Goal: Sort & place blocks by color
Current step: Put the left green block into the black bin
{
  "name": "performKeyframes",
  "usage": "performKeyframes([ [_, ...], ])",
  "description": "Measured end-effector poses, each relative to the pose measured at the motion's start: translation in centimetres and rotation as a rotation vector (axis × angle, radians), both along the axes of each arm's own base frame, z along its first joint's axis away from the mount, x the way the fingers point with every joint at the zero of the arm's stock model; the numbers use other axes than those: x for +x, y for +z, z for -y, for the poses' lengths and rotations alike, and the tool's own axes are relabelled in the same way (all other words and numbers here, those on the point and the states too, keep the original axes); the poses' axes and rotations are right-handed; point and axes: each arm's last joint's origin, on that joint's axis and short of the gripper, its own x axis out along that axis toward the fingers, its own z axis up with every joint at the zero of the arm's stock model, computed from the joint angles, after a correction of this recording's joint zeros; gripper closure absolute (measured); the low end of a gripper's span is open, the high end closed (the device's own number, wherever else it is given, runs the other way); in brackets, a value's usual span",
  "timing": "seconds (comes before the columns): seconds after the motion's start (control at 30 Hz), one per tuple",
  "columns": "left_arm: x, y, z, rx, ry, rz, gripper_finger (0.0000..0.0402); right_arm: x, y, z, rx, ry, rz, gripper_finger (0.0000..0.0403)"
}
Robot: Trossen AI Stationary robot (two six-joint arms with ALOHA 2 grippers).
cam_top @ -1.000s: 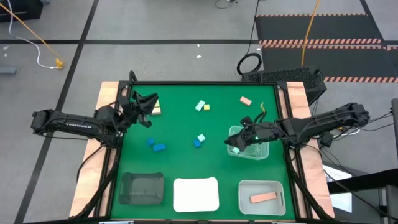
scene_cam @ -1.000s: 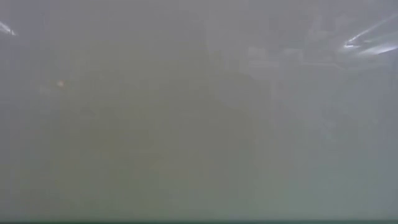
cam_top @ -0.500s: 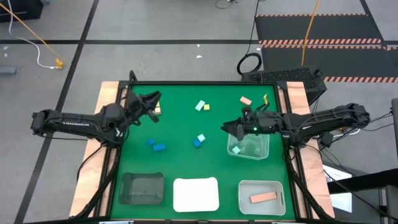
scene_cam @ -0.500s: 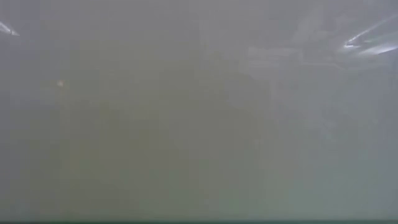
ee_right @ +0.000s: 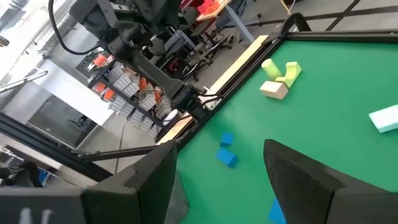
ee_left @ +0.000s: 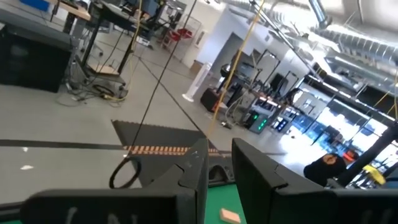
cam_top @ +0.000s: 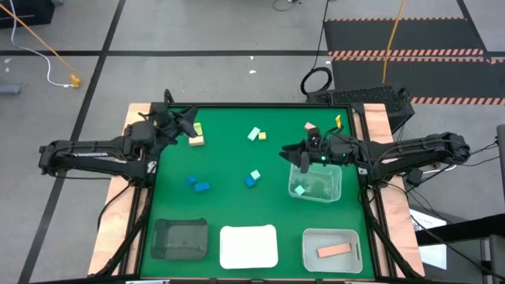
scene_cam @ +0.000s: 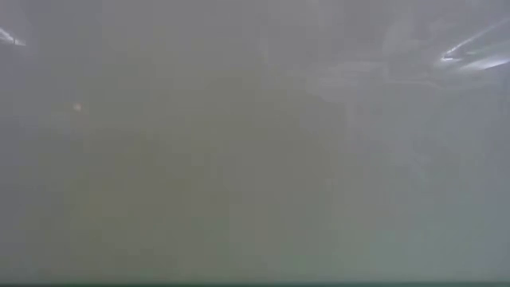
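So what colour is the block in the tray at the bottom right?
Tan-pink bar, clearest in the high view.

Left claw point(ee_left: 219, 180) fingers parted (narrow gap), tan block point(ee_left: 231, 216) on green table point(ee_left: 217, 202) — workshop beyond

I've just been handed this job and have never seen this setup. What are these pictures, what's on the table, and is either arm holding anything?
Two dark robot arms work at a green table. One picture looks straight down. Two look out from each arm's wrist, past its own fingers. In the table-height one I can make out nothing.

Small blocks lie loose: a yellow-green and tan pair, a mint and yellow pair, a pink block and blue blocks. A clear tray holds a mint block. The near-right tray holds a pink bar.

The left tool is beside the yellow-green and tan pair. The right tool is at the clear tray's far edge. Both are open and empty.
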Motion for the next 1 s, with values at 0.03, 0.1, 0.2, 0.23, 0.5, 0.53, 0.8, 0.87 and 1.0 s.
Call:
performKeyframes([
  [0.03,0.0,0.0,0.0,0.004,-0.001,-0.004,0.0330,0.0,0.0,0.0,-0.006,0.001,0.000,0.0172],
  [0.1,0.0,0.0,0.0,0.017,-0.001,-0.019,0.0330,0.0,0.0,0.0,-0.015,0.002,0.000,0.0172],
  [0.2,0.0,0.0,0.0,0.040,0.000,-0.051,0.0330,0.0,0.0,0.0,-0.019,0.004,0.000,0.0172],
  [0.23,0.0,-0.1,0.0,0.045,0.001,-0.058,0.0330,0.0,0.0,0.0,-0.019,0.004,0.000,0.0172],
  [0.5,0.0,-0.2,-0.2,0.151,0.020,-0.207,0.0330,0.0,0.0,0.0,-0.004,0.001,0.004,0.0172],
  [0.53,-0.1,-0.4,-0.3,0.145,0.024,-0.242,0.0330,0.0,0.0,0.0,0.004,-0.001,0.006,0.0172],
  [0.8,0.1,-1.6,-2.6,-0.056,0.033,-0.614,0.0330,0.0,0.1,0.3,0.017,-0.018,0.009,0.0172],
  [0.87,0.2,-2.4,-3.5,-0.132,0.029,-0.708,0.0330,0.0,0.1,0.5,0.017,-0.026,0.013,0.0172],
  [1.0,0.2,-4.7,-5.5,-0.366,0.026,-0.869,0.0330,0.0,0.1,0.9,0.017,-0.041,0.017,0.0172],
])
